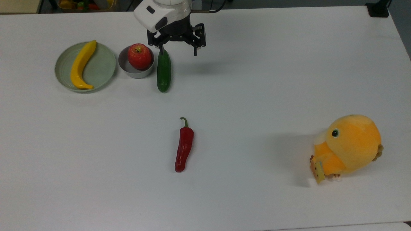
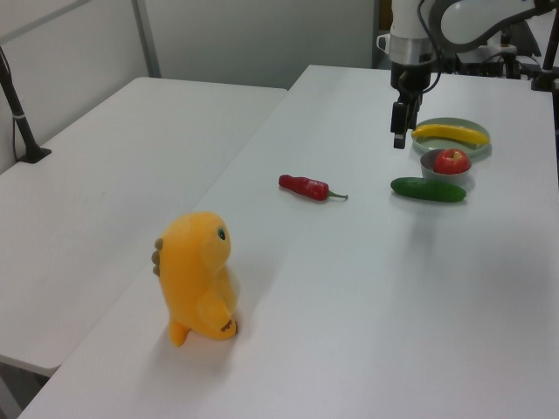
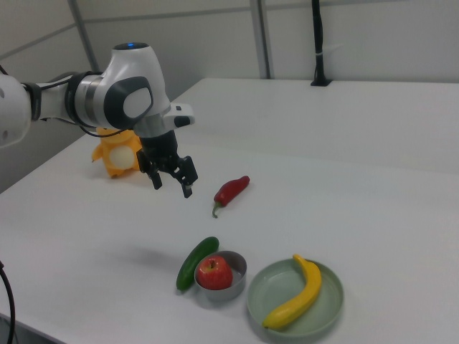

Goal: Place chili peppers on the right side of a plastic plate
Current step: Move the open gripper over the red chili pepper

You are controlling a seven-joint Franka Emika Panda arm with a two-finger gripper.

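Tool (image 1: pixel 178 51): fingers spread, empty, raised above surface (image 1: pixel 257 80). Chili (image 1: pixel 184 147): flat on the surface, well apart from tool. Plate (image 1: pixel 104 64): beside tool, holding banana (image 1: pixel 82 65).

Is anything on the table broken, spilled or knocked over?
Nothing looks broken or spilled. The long yellow banana lies in the round pale green plate, the red apple sits in the small grey bowl, and the dark red chili pepper lies whole on the white table. The orange plush toy stands upright.

Chili pepper (image 1: pixel 184 146) alone mid-table, open claw (image 1: pixel 178 50) above cucumber (image 1: pixel 163 71)
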